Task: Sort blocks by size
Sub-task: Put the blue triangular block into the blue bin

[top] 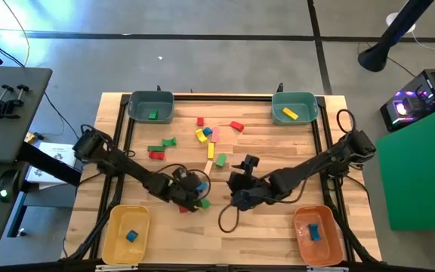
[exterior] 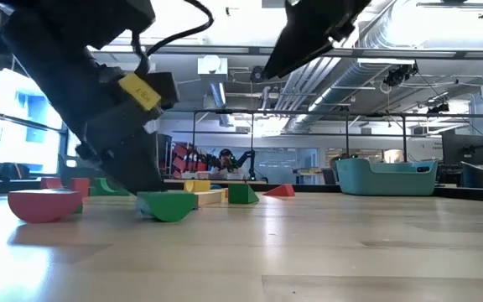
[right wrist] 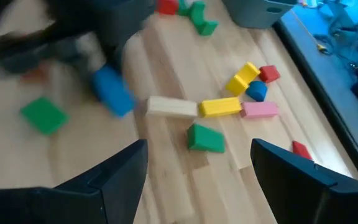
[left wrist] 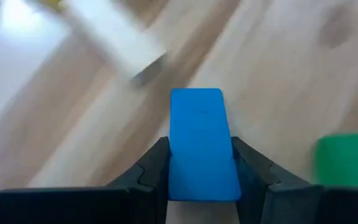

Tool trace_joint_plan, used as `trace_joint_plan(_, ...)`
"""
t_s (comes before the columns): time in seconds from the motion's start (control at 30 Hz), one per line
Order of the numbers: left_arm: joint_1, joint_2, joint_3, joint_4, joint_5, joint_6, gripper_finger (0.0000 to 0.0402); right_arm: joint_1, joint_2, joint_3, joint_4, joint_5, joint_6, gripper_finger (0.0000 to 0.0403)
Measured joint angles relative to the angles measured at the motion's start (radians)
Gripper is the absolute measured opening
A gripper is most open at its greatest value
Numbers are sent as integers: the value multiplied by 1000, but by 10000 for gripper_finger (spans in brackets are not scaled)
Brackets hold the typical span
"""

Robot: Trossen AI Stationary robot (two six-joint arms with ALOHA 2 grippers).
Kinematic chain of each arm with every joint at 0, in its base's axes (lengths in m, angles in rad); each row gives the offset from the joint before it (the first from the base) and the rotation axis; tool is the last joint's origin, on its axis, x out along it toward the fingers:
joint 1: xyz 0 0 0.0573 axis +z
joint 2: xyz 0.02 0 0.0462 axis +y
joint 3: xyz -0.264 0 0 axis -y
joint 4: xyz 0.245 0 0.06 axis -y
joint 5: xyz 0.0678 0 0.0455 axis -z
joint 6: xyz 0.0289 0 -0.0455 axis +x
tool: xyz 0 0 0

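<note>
Wooden table (top: 225, 227), blue block (left wrist: 202, 146) clamped between left end effector (left wrist: 202, 180) fingers, right end effector (right wrist: 197, 165) released.

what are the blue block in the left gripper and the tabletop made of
Blue block: looks like painted wood, matte even colour, softly rounded edges; plastic can't be excluded. Left gripper has it between its fingers. Tabletop: pale wooden planks, visible grain and seams, slight sheen.

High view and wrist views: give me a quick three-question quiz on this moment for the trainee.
1. True or false: the right gripper holds a block.
2. Which colour is the block between the left gripper fingers? A red, B blue, C pink.
3. What lies in the far right teal bin?

Key: 1 false, its fingers stand open and empty. 2 B. 3 a yellow block.
</note>
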Motion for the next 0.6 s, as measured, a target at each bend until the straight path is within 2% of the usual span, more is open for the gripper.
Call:
trace_joint_plan(0.13,11,-137,8,-193,-35,-13,101,49,-61,0,-66,95,32,281)
trace_joint_plan(0.3,73,-356,77,-521,-216,-7,101,103,-115,0,-158,272,124,281)
trace_joint_plan(0.4,200,-468,135,-672,-255,36,101,120,-121,0,-194,293,140,281)
trace_joint_plan(0.47,318,-513,159,-748,-241,101,101,119,-121,0,-213,293,142,281)
trace_joint_plan(0.6,580,-553,189,-773,-183,281,101,110,-121,0,-259,298,160,281)
